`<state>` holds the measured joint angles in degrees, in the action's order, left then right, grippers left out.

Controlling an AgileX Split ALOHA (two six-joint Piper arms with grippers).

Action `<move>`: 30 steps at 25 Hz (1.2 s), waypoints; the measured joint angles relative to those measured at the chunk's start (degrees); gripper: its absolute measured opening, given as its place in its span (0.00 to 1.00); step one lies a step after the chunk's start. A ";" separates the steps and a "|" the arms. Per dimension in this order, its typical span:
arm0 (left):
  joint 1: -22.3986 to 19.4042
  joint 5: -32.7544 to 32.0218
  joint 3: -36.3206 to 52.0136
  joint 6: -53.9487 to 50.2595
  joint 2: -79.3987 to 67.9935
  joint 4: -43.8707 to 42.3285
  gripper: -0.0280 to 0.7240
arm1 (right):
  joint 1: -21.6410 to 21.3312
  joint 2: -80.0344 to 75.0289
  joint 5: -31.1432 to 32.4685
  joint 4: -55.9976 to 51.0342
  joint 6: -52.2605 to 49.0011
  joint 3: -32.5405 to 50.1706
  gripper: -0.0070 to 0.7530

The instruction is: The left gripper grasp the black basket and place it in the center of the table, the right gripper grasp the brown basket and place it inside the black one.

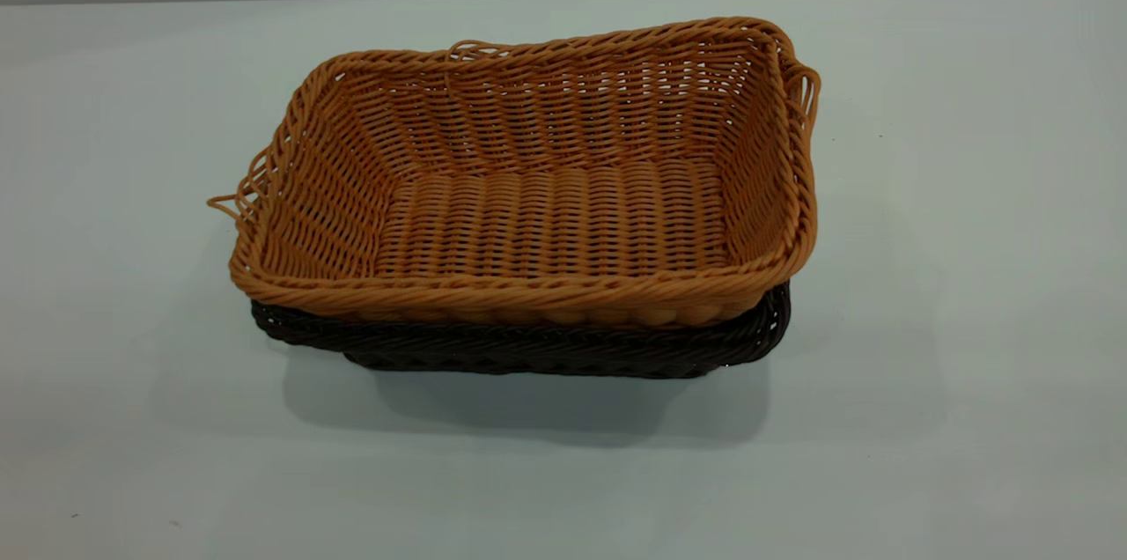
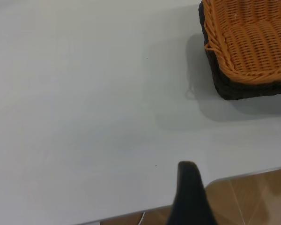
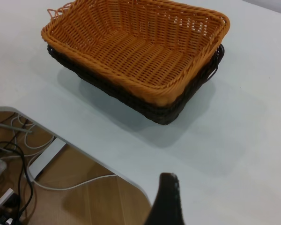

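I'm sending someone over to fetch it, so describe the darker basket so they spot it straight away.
On the white table sit two nested wicker baskets. The black basket is the lower one, holding the brown basket. Only its dark rim and sides show beneath the orange-tan one.

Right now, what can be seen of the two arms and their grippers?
Very little. The left gripper appears in its wrist view only as one black, matte finger that narrows to a rounded tip. The right gripper looks similar: one dark, tapered finger with a blunt end. No cables or markings show on either, and the exterior view shows neither arm.
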<state>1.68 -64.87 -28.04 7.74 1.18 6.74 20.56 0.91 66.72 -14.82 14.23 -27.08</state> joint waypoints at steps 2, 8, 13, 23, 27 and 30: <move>0.00 0.00 0.00 0.00 0.00 0.00 0.67 | 0.00 0.00 0.00 0.00 0.00 0.00 0.76; 0.00 0.00 0.00 -0.05 0.00 0.00 0.67 | 0.00 0.00 0.00 0.00 0.00 0.00 0.76; 0.00 0.00 0.00 -0.05 0.00 0.19 0.67 | 0.00 0.00 0.00 0.00 0.00 0.00 0.76; 0.00 0.12 0.00 -0.05 0.00 0.19 0.67 | 0.00 0.00 0.00 0.00 0.00 0.00 0.76; 0.00 0.12 0.00 -0.05 0.00 0.19 0.67 | -0.70 0.00 0.00 -0.06 0.00 0.00 0.76; 0.00 0.12 0.00 -0.05 0.00 0.21 0.67 | -5.26 0.00 0.00 -0.48 0.00 0.00 0.76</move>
<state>1.68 -64.75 -28.04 7.69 1.18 6.95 15.30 0.91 66.72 -15.30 14.23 -27.08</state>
